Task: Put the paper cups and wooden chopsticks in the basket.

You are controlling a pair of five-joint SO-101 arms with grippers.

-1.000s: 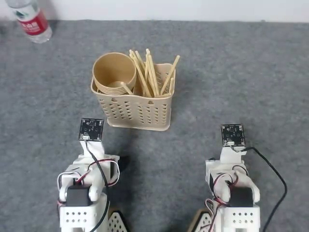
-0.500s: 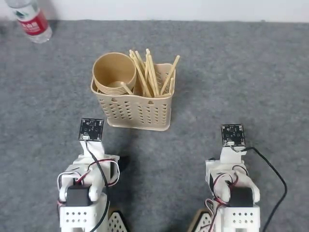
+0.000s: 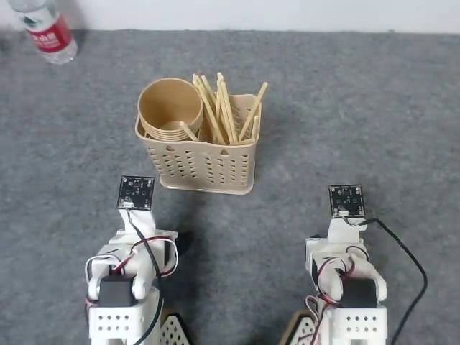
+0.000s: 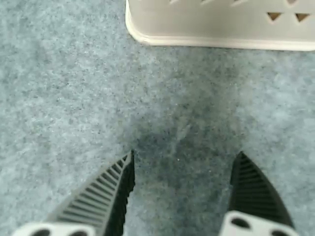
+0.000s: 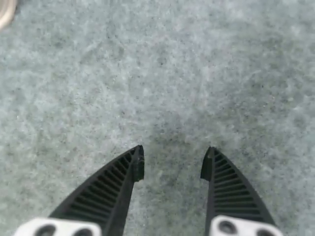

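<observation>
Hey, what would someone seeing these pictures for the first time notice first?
The beige basket in the middle of the grey carpet, with stacked paper cups and a bundle of wooden chopsticks standing in it. Nearer the arms' bases, the left end effector and right end effector hang open over bare carpet. A plastic bottle sits at the far corner.

One beige plastic basket (image 3: 205, 164), walls patterned with rows of small cut-out holes; stacked tan paper cups (image 3: 170, 108), plain, a shade darker than the basket; pale wooden chopsticks (image 3: 227, 111), light yellow-tan, unmarked; grey carpeted desk (image 3: 374, 100), finely mottled; clear plastic bottle (image 3: 47, 32), red label with white print; left pincer (image 4: 182, 161) and right pincer (image 5: 172, 158), black with ribbed inner faces.
</observation>
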